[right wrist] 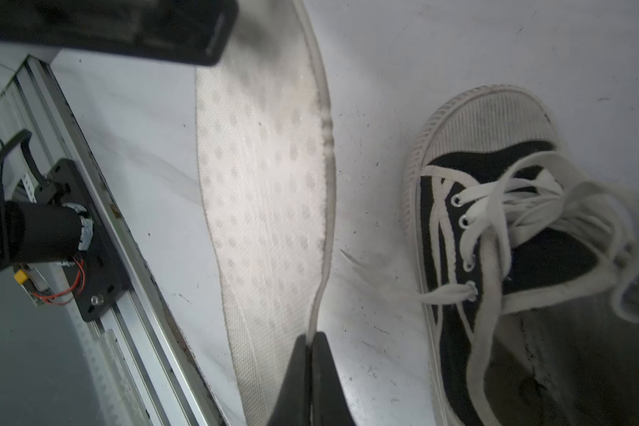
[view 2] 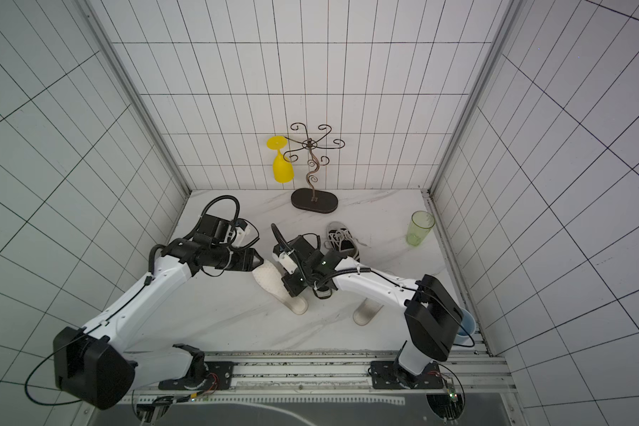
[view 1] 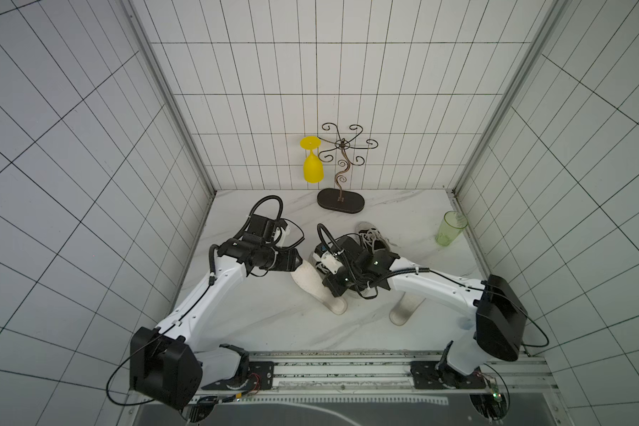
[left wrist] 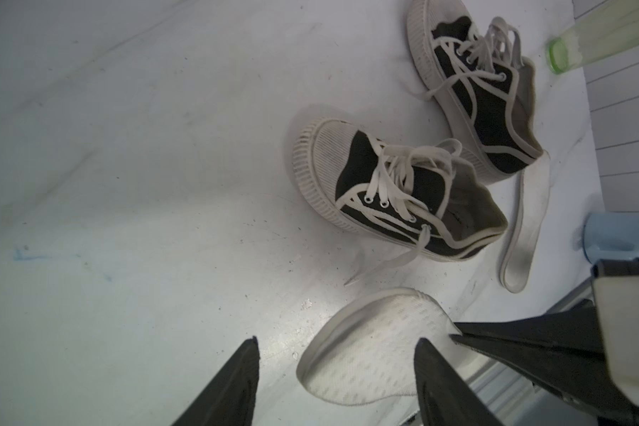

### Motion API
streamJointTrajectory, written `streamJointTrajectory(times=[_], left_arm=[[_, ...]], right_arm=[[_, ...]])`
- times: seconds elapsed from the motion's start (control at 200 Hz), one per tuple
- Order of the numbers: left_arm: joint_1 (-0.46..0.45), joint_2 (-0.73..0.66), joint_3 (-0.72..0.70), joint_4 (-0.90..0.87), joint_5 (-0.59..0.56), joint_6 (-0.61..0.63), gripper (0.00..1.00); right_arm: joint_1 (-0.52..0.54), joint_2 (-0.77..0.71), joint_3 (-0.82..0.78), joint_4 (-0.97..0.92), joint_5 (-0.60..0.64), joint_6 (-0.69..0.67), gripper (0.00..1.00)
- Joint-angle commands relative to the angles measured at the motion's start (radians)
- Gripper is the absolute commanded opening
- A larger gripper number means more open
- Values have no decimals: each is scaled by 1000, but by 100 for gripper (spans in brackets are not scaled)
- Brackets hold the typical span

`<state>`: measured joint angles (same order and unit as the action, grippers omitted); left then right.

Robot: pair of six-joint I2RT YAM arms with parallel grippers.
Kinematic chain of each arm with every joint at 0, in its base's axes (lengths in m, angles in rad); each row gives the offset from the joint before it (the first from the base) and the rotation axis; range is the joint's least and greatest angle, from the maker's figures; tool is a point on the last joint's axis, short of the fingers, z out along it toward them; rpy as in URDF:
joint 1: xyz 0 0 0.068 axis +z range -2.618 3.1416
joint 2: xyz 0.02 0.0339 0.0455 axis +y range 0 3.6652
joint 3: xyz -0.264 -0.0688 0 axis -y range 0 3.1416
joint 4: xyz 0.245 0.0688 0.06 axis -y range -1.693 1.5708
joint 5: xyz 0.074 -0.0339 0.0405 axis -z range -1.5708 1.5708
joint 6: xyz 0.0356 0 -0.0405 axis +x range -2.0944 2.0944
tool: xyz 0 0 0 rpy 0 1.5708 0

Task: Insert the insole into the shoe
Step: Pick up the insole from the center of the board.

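Observation:
A white dotted insole (view 1: 308, 278) (view 2: 270, 280) is held slanted in the air above the table's middle. My right gripper (right wrist: 312, 336) is shut on the insole's (right wrist: 266, 206) long edge. My left gripper (left wrist: 337, 341) is open, and its fingers stand wide on either side of the insole's (left wrist: 369, 354) toe end. The black-and-white laced shoe (left wrist: 403, 191) (right wrist: 513, 258) stands just beyond the insole, opening up. In both top views the right arm hides most of it.
A second matching sneaker (view 1: 375, 236) sits behind, and a second insole (view 1: 404, 310) lies under the right arm. A wire stand (view 1: 342, 201) with a yellow goblet (view 1: 312, 168) is at the back. A green cup (view 1: 450, 228) stands at the right and a blue cup (view 2: 465, 328) at the front right.

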<state>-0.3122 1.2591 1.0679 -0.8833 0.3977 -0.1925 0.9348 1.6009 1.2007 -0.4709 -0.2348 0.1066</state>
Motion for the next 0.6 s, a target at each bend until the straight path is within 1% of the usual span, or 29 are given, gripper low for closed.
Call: streamJointTrajectory(times=[0.0, 0.085, 0.17, 0.3, 0.41, 0.48, 0.595], left_arm=[[-31, -31, -12, 10, 116, 57, 66], [-92, -26, -23, 15, 77, 57, 66], [-131, -1, -26, 12, 80, 53, 65], [-133, 28, -27, 2, 40, 47, 64], [-114, 57, 3, -22, -8, 59, 64], [-99, 76, 18, -24, 18, 76, 65], [-107, 85, 20, -12, 85, 87, 64]], right_arm=[[-17, -29, 23, -139, -25, -170, 0], [-23, -46, 13, -145, -30, -220, 0], [-35, -57, 1, -147, -34, -258, 0], [-71, -73, -14, -164, -42, -295, 0], [-95, -94, -37, -165, -37, -331, 0], [-110, -96, -38, -173, -38, -345, 0], [-122, -109, -38, -180, -50, -372, 0]])
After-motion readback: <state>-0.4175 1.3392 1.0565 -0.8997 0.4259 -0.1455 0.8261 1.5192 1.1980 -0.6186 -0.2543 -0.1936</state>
